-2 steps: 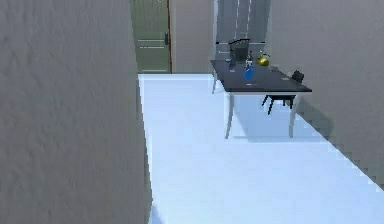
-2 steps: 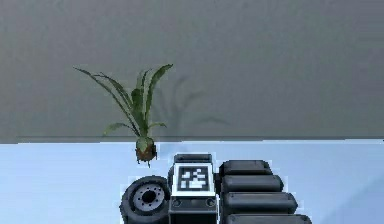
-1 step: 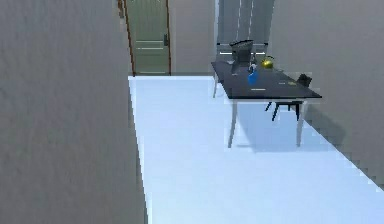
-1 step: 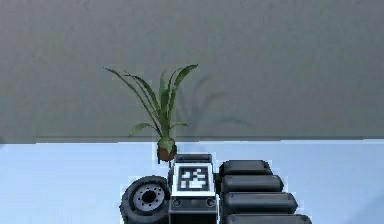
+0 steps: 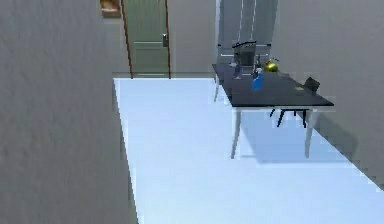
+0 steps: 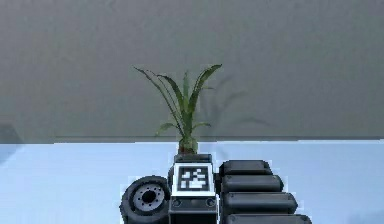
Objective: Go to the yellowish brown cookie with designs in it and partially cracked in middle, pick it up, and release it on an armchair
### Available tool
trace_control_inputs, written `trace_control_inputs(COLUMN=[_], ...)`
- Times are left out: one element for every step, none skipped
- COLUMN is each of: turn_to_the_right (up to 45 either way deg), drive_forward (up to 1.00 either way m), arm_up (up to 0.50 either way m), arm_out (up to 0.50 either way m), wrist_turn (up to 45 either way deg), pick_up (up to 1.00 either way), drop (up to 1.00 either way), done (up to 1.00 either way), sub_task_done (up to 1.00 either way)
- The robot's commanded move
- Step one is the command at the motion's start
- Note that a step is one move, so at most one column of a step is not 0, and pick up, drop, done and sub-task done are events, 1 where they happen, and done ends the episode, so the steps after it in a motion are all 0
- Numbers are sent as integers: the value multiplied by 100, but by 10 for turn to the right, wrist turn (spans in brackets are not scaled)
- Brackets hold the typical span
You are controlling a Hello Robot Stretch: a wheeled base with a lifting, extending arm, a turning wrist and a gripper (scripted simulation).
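cookie or not cannot be told: one small yellowish blob (image 5: 270,68) lies near the tabletop's far right corner on one dark table (image 5: 290,97), with one blue thing (image 5: 257,83) and one dark thing (image 5: 237,68) near it. one dark chair (image 5: 245,47) stands at the table's far end, a second chair (image 5: 306,88) at its right edge. pale floor (image 5: 170,130) lies open from the table's left edge to a grey wall (image 5: 60,110), and up to one door (image 5: 146,38). the gripper (image 6: 148,198) sits right of one white square with black marks (image 6: 192,179), with one plant (image 6: 183,100) behind it. whether it is spread or pressed together, or holds anything, i cannot tell.
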Motion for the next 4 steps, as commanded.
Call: trace_control_inputs(turn_to_the_right=[450, 420, 0, -450], drive_forward=[0, 0, 5, 0], arm_up=[0, 0, 0, 0], arm_out=[0, 0, 0, 0], wrist_turn=[0, 0, 0, 0], pick_up=[0, 0, 0, 0], drop=[0, 0, 0, 0], done=[0, 0, 0, 0], sub_task_done=[0, 0, 0, 0])
